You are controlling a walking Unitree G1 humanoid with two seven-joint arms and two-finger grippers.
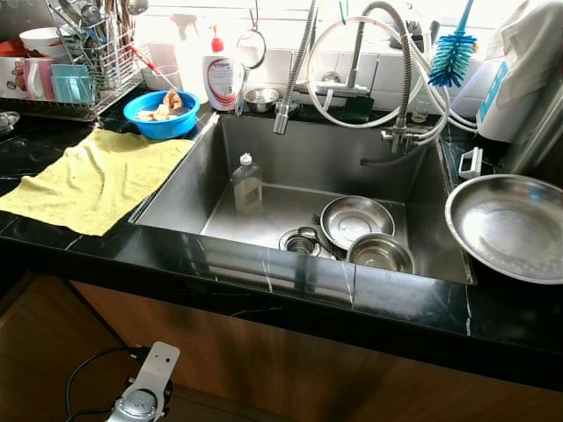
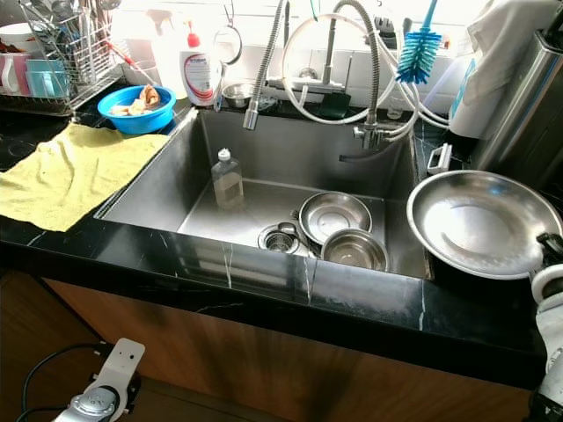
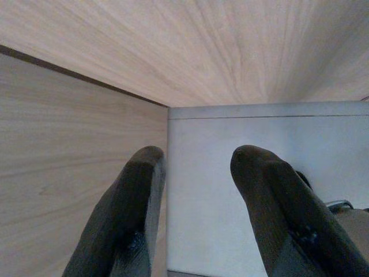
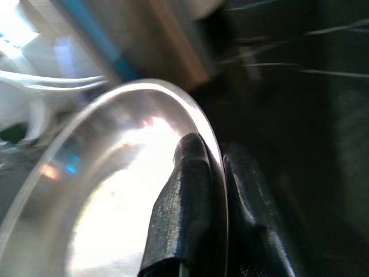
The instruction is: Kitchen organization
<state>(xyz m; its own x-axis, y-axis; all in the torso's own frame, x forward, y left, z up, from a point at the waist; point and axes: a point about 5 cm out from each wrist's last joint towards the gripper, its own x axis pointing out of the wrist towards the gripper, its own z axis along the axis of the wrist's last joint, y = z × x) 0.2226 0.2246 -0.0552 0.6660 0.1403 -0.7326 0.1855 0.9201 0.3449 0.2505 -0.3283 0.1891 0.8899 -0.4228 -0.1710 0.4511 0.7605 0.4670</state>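
The right claw (image 4: 222, 190) is clenched on the rim of a large steel basin (image 2: 482, 221), one black finger (image 4: 181, 202) inside the rim and the other outside it, at about 4 o'clock on the basin in the eye views. The basin sits mouth up on the black counter (image 2: 264, 290), just right of the sink (image 2: 167, 189), its round form showing no long axis. The right arm (image 2: 550, 303) comes up from the lower right corner, its wrist at the counter's front edge beside the basin.

The left claw (image 3: 193, 173) hangs low in front of the wooden cabinet, fingers parted with a clear gap and holding nothing; the left arm (image 1: 145, 391) points down below the counter edge.

In the sink two smaller steel bowls (image 1: 356, 220) lie mouth up at 5 o'clock, beside the drain strainer (image 1: 301, 241), and a clear bottle (image 1: 247, 183) stands upright near the left side. A yellow cloth (image 1: 92, 180) is spread on the counter left of the sink, with a blue bowl (image 1: 161, 114) beyond it.
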